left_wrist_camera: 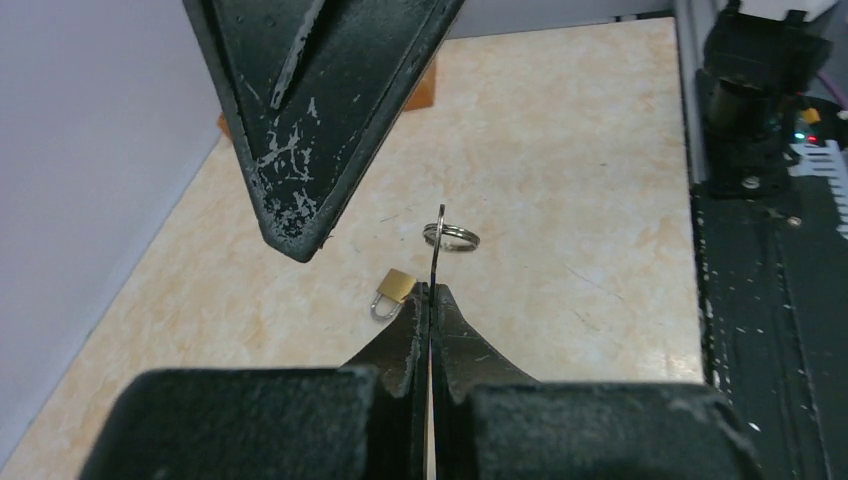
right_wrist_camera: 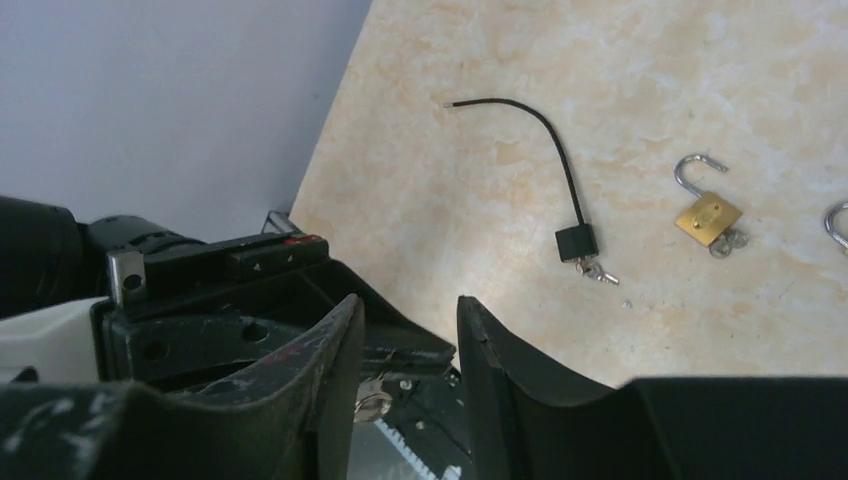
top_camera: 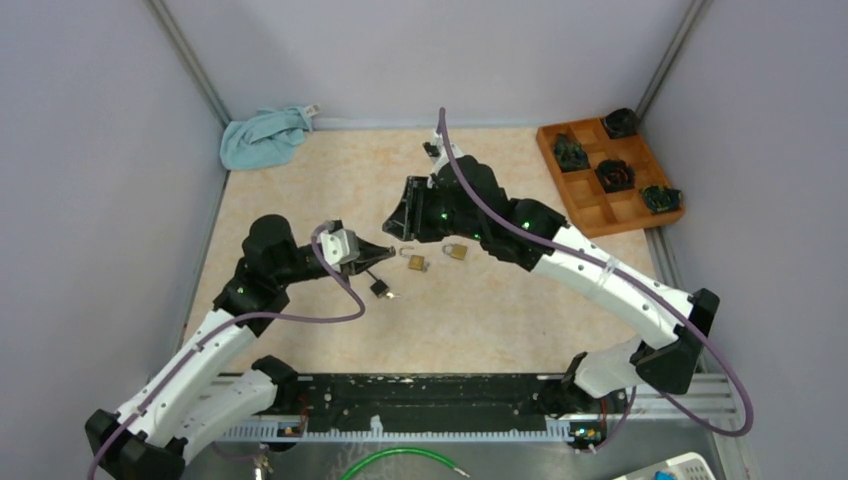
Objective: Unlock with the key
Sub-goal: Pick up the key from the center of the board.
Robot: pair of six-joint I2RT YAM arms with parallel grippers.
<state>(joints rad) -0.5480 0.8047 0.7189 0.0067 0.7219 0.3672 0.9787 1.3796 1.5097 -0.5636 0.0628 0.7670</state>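
Where the two arms meet over the middle of the table (top_camera: 480, 320), the left gripper (top_camera: 385, 250) has its jaws pressed together on the key (left_wrist_camera: 437, 262). The top view does not show the key clearly, but the left wrist view does. There it sticks out thin and straight from the fingertips, with a metal ring (left_wrist_camera: 452, 237) on its far end. Just beside the fingertips in that view a gold lock (left_wrist_camera: 393, 290) lies flat on the table. The right gripper (left_wrist_camera: 320, 130) hangs big and dark above it. The right gripper's jaws are spread apart, which the right wrist view shows best. That view also shows a black lock (right_wrist_camera: 578, 243) with a thin black cord (right_wrist_camera: 540, 125) curling out of it. To the right of the black lock is the gold lock, with its hoop swung open. From the top, the black lock lies nearest the arms, and a second gold lock (top_camera: 455, 251) lies to the right of the first one. Only the top view shows the blue cloth (top_camera: 265, 138) in the far left corner. It also shows the wooden tray (top_camera: 600, 210) at the far right, with dark bits in some of its boxes.
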